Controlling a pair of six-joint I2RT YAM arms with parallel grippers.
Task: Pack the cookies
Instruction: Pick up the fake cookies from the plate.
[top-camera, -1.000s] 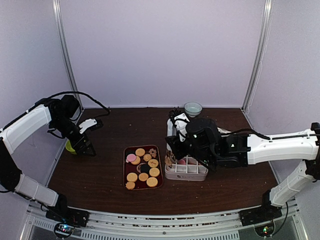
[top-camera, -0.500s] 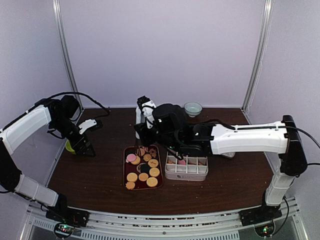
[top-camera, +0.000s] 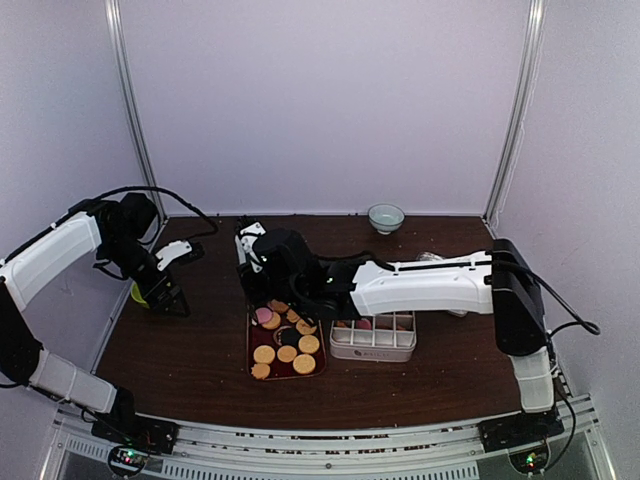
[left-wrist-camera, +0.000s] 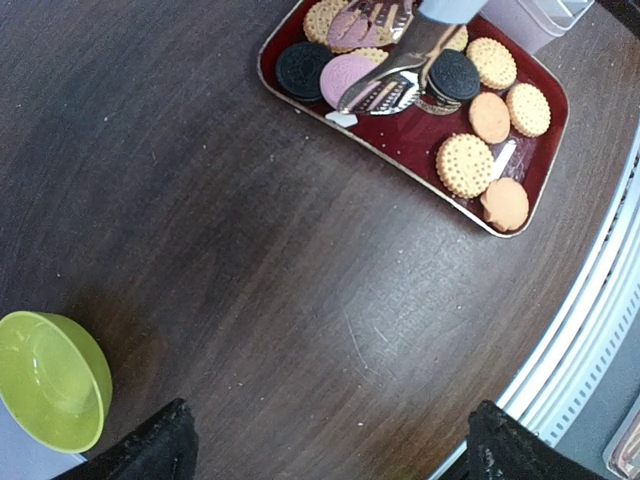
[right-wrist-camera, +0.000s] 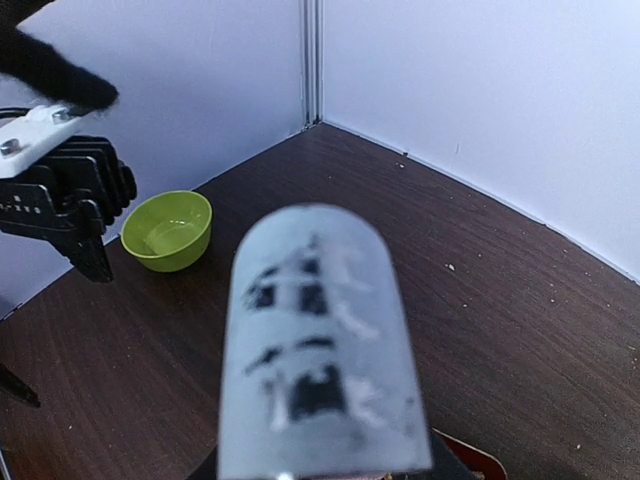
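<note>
The cookies (top-camera: 285, 345), round golden, pink and dark ones, lie on a dark red tray (top-camera: 250, 350) at mid table. In the left wrist view the cookies (left-wrist-camera: 465, 165) fill the tray (left-wrist-camera: 405, 140) at the top. My right gripper (top-camera: 280, 262) hangs over the tray's far end, shut on metal tongs (left-wrist-camera: 385, 85) whose tips sit above a pink cookie (left-wrist-camera: 345, 72). The tongs' blurred handle (right-wrist-camera: 315, 340) fills the right wrist view and hides the fingers. My left gripper (top-camera: 165, 295) (left-wrist-camera: 330, 450) stands open over bare table, left of the tray.
A white compartment box (top-camera: 372, 348) with some cookies in it sits right of the tray. A green bowl (top-camera: 140, 293) (left-wrist-camera: 50, 380) (right-wrist-camera: 168, 230) stands by the left wall next to my left gripper. A small pale bowl (top-camera: 386, 216) sits at the back.
My right arm has swung left with the tongs, from over the white box to over the tray. The left gripper has stayed in place, its fingers a little wider.
</note>
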